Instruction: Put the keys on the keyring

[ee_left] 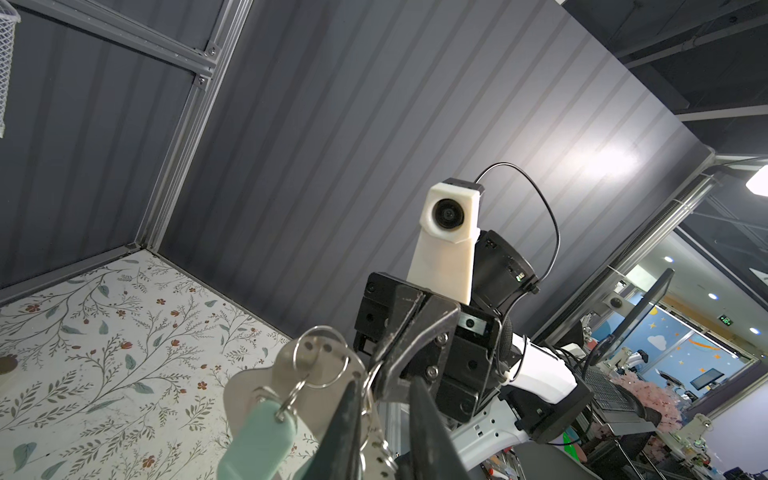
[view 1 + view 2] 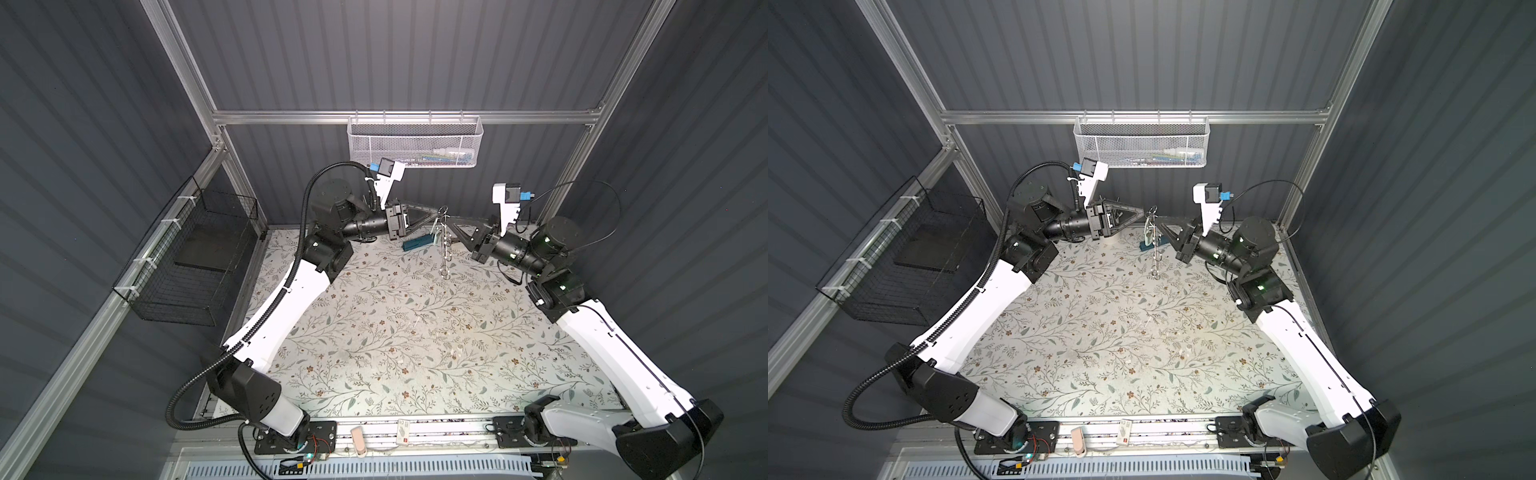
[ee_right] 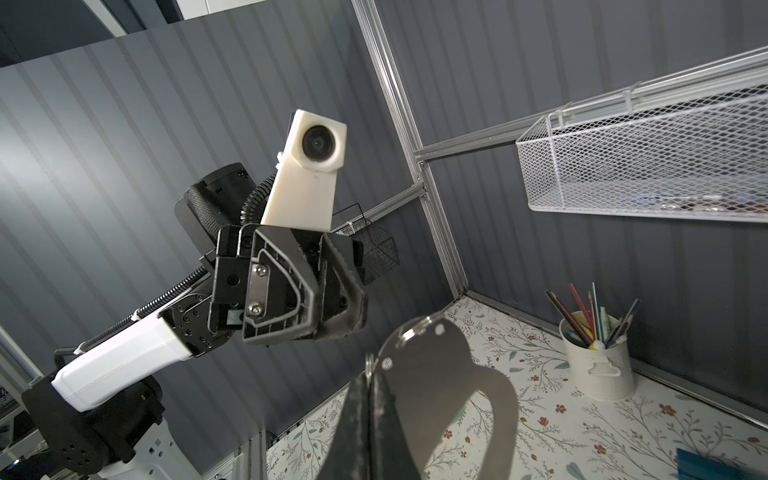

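The keyring hangs edge-on in the air between both arms, above the back of the table. In the right wrist view its shiny metal plate shows the large cutout. My right gripper is shut on the plate's ringed edge. One key's mint-green tag hangs from a split ring on the plate. It also shows as a mint tag in a top view. My left gripper stands open. Its fingers are apart on either side of the ringed edge, and its tip is just left of the keyring.
A dark-teal case lies on the floral table under the keyring. A white pen cup stands by the back wall. A white mesh basket hangs on the back rail. A black wire basket is on the left wall.
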Controlling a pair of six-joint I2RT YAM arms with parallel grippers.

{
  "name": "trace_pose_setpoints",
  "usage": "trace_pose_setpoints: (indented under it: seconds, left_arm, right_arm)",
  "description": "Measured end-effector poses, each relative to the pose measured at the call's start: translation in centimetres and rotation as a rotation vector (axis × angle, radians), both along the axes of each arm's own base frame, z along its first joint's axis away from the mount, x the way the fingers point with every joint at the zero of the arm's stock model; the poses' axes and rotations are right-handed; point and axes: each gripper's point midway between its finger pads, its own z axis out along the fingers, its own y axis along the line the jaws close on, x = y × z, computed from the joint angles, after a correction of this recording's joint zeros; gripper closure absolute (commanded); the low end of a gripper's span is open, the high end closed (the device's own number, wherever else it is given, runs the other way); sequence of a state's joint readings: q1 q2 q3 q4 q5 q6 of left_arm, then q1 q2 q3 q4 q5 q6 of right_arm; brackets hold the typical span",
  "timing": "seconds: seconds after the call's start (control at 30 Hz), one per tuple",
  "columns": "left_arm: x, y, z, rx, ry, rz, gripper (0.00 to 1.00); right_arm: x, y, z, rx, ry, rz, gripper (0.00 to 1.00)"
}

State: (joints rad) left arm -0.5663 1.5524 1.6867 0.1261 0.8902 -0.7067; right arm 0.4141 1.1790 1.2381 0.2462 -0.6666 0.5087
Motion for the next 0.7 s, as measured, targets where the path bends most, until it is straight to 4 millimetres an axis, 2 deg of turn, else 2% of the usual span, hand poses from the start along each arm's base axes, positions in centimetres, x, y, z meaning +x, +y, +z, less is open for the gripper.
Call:
trace_pose_setpoints:
  seconds: [0.27,0.47,0.7]
  left_arm:
    - [-0.6,-1.1,-0.7,0.013,0.007,-0.033,0.80]
    - [-0.5,-1.4,-1.1,0.020,0.010,-0.040,0.86]
    - [-0.4,-1.4,-1.3,0.021,0.011,-0.040,1.00]
  right_arm:
    - [0.0,-0.1,0.3,0.010,-0.007,-0.001,0.99]
    - [0.0,-0.1,0.3,0.011,-0.007,-0.004,0.99]
    - [0.0,-0.1,0.5,0.016,-0.010,-0.001,0.99]
